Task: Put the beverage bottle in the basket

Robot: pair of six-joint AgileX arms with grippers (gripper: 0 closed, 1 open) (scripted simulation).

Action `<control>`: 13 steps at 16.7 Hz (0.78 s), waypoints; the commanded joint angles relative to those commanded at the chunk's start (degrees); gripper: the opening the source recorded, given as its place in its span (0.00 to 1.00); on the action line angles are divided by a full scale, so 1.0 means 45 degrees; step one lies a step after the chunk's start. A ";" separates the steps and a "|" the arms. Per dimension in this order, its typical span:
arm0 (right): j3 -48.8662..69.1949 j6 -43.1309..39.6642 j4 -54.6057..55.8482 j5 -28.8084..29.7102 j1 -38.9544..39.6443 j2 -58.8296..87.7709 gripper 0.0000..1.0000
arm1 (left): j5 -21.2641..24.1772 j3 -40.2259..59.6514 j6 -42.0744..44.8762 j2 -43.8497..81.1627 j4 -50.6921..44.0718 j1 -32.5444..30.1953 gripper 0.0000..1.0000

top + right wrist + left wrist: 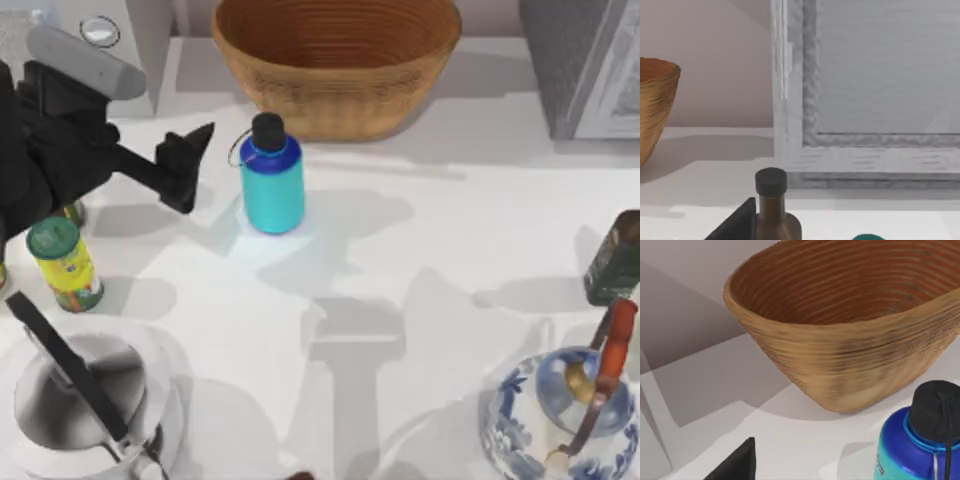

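My left gripper [190, 165], fingers spread, hovers just left of the upright beverage bottle [272, 182]; the basket [336, 62] sits behind.

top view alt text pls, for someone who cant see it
A cyan beverage bottle with a black cap stands upright on a white table, just in front of a large wicker basket, apart from it. The left claw is beside the bottle on its left, not touching. A yellow green-lidded canister stands near the left edge.

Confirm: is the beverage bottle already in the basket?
No, the beverage bottle stands upright on the table in front of the basket, outside it.
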 joint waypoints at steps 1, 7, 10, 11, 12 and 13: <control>0.0000 0.0000 0.0000 0.0000 0.0000 0.0000 1.00 | 0.0378 0.0370 0.0238 0.1095 0.0112 -0.0103 1.00; 0.0000 0.0000 0.0000 0.0000 0.0000 0.0000 1.00 | 0.1984 0.1555 0.1320 0.4883 0.0308 -0.0419 1.00; 0.0000 0.0000 0.0000 0.0000 0.0000 0.0000 1.00 | 0.2084 0.1591 0.1395 0.5073 0.0306 -0.0432 1.00; 0.0000 0.0000 0.0000 0.0000 0.0000 0.0000 1.00 | 0.2084 0.1591 0.1395 0.5073 0.0306 -0.0432 1.00; 0.0000 0.0000 0.0000 0.0000 0.0000 0.0000 1.00 | 0.2084 0.1591 0.1395 0.5073 0.0306 -0.0432 1.00; 0.0000 0.0000 0.0000 0.0000 0.0000 0.0000 1.00 | 0.2059 0.1524 0.1378 0.5040 0.0296 -0.0362 1.00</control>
